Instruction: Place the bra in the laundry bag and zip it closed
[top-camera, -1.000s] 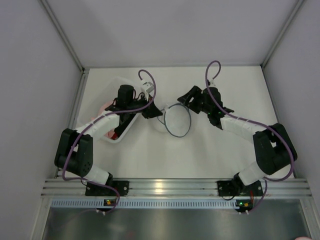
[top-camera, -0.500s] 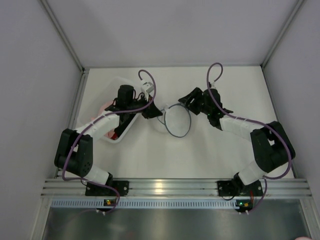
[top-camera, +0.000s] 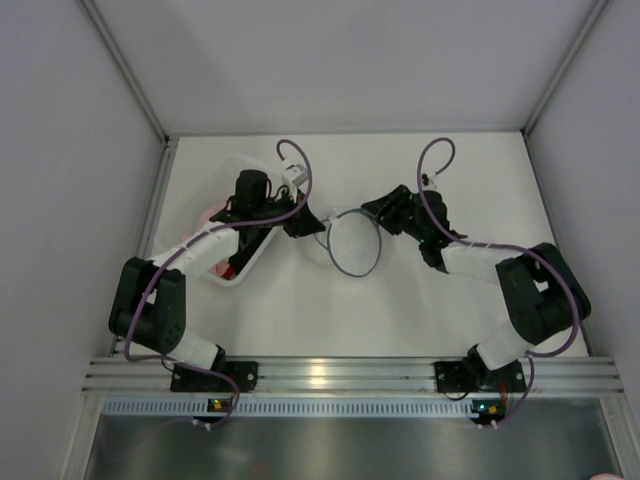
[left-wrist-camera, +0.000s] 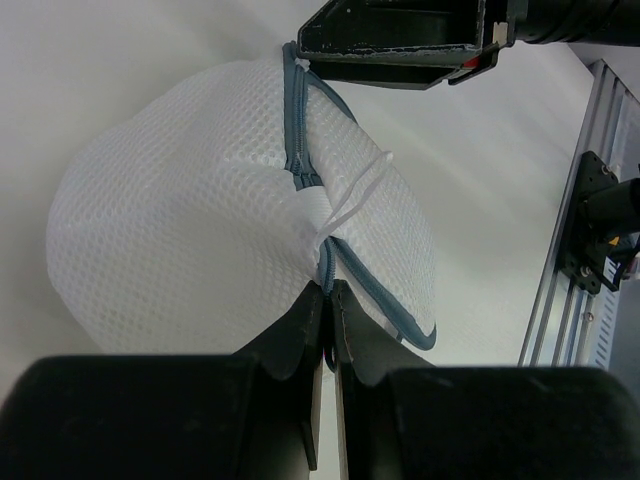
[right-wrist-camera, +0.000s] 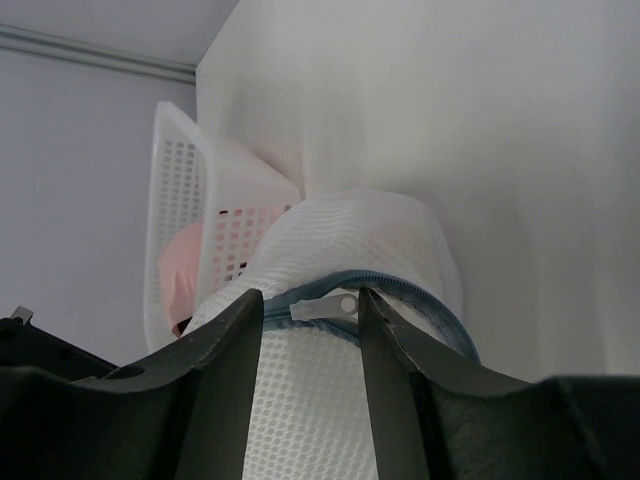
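1. Pinching with my left tool (left-wrist-camera: 327, 290) — its two fingers are clenched flat together on the laundry bag (left-wrist-camera: 200, 230), right at the blue-grey zipper (left-wrist-camera: 300, 150) seam on the bag's near edge.
2. My right tool (right-wrist-camera: 310, 312) is partly spread, its fingers (right-wrist-camera: 240, 340) standing on either side of the zipper pull (right-wrist-camera: 322, 307). The small pale tab lies in the gap and neither finger visibly presses it, so that tool grasps nothing.
3. The laundry bag sits on the white counter (top-camera: 420, 180) between the two tools, bulging and rounded. Whether the bra is inside I cannot tell through the mesh.
4. A yellow sticker (left-wrist-camera: 612, 245) on the rail hardware in the left wrist view is too small to read.
5. The right wrist view shows the pull tab and, behind the bag, the perforated white bin (right-wrist-camera: 180, 200) with a pink cloth (right-wrist-camera: 180, 275) in it. The left wrist view shows the mesh puckered into my clamped fingers — and the right tool's black body at the bag's far edge. The top view shows both arms meeting at the bag.
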